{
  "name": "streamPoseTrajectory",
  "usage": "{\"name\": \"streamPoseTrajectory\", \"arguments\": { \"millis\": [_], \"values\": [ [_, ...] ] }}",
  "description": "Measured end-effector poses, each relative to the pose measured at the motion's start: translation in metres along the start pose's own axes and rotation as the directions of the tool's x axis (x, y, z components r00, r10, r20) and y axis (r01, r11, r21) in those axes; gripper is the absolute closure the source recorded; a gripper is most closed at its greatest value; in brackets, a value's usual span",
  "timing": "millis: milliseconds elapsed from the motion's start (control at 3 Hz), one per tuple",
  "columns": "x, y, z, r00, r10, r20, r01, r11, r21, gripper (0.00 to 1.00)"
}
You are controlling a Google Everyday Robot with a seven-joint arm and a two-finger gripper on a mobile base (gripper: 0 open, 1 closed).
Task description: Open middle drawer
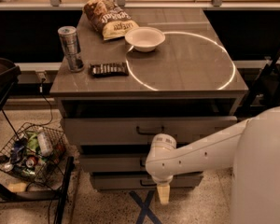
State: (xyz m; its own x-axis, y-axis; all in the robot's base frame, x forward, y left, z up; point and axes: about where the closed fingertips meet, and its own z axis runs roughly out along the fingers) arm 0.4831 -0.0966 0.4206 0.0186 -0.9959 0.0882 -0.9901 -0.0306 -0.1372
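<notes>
Hand [163, 193] low, arm [200, 149] across middle drawer [109, 163] front

No legible text on chip bag [109, 17] or can [71, 48]; jaws low before lowest drawer [116, 181].

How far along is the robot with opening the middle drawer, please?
Done: nothing yet; the middle drawer looks shut, set back under the top drawer. In hand: the gripper hangs low before the cabinet, below the handle, not on it. Left: reach the handle, grip it and pull the drawer out.
</notes>
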Motion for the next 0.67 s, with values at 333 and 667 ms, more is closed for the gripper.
{"name": "streamPoseTrajectory", "arguments": {
  "millis": [333,667],
  "values": [
    [0.0013,0.0011,0.0004,1.0,0.001,-0.001,-0.001,1.0,-0.001,0.0],
    [0.0032,0.0059,-0.0067,1.0,0.004,-0.006,-0.004,0.9999,0.016,0.0]
  ]
}}
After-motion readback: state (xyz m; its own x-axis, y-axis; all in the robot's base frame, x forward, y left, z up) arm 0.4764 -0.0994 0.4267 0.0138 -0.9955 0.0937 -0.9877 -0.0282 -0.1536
